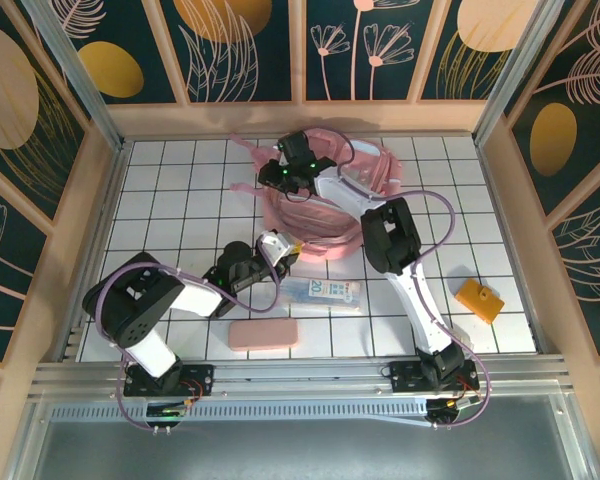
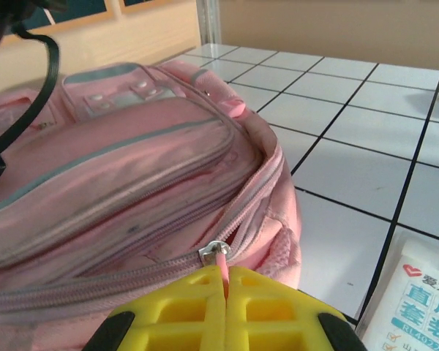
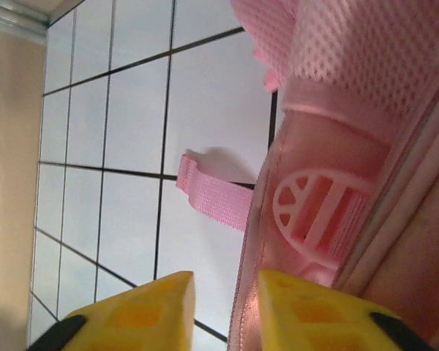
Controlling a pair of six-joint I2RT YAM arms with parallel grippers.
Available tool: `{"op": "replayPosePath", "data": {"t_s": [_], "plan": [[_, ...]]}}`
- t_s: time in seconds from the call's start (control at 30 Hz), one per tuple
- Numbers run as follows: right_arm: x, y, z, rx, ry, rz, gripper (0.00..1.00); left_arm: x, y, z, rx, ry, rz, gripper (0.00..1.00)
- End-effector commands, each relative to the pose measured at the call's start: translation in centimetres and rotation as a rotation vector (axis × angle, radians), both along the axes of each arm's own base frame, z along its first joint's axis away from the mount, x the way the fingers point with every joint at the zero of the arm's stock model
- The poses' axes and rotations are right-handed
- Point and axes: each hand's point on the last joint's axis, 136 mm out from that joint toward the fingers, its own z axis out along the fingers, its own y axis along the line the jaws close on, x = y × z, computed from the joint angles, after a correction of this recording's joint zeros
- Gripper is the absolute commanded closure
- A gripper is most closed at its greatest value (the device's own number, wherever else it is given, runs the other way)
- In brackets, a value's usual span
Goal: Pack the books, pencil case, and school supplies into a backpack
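The pink backpack (image 1: 325,205) lies at the back middle of the table, also seen close up in the left wrist view (image 2: 132,168). My left gripper (image 1: 277,250) (image 2: 225,274) is at its near edge, shut on the thin pink zipper pull just below the metal slider (image 2: 214,251). My right gripper (image 1: 281,176) (image 3: 225,296) stands open at the bag's far left edge, with the seam (image 3: 250,314) next to its right finger. The salmon pencil case (image 1: 263,334) lies near the front. The clear packet (image 1: 321,292) (image 2: 417,300) and the orange block (image 1: 479,300) lie on the tiles. The books are out of view.
A loose pink strap (image 3: 216,194) trails from the bag onto the white tiles. Wooden walls (image 1: 90,200) close in the table on three sides. The right arm (image 1: 395,240) reaches over the bag's right side.
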Motion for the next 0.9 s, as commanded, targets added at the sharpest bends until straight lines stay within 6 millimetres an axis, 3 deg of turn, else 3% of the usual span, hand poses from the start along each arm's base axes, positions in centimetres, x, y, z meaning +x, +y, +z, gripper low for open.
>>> {"op": "replayPosePath", "data": {"t_s": [0.0,0.13,0.27,0.43,0.67,0.87], "plan": [[-0.8,-2.2,6.6,-0.057,-0.159,0.105,0.62,0.0,0.7,2.5,-0.060,-0.059,-0.019,1.00],[-3.3,-3.8,6.7,-0.232,-0.181,0.192,0.56,0.7,1.9,2.4,-0.063,-0.052,0.009,1.00],[-7.7,-4.9,4.0,-0.340,-0.057,0.332,0.55,0.6,2.5,2.0,-0.056,-0.044,0.019,1.00],[-11.5,-4.0,2.1,-0.341,0.032,0.415,0.55,-0.1,3.2,0.9,-0.051,-0.013,0.030,1.00],[-12.9,-2.3,-1.1,-0.446,0.057,0.447,0.55,-0.4,3.5,-0.1,-0.051,0.029,0.039,1.00],[-12.5,-2.2,-3.6,-0.612,0.029,0.407,0.56,-0.3,3.9,-0.8,-0.057,0.054,0.068,1.00]]}}
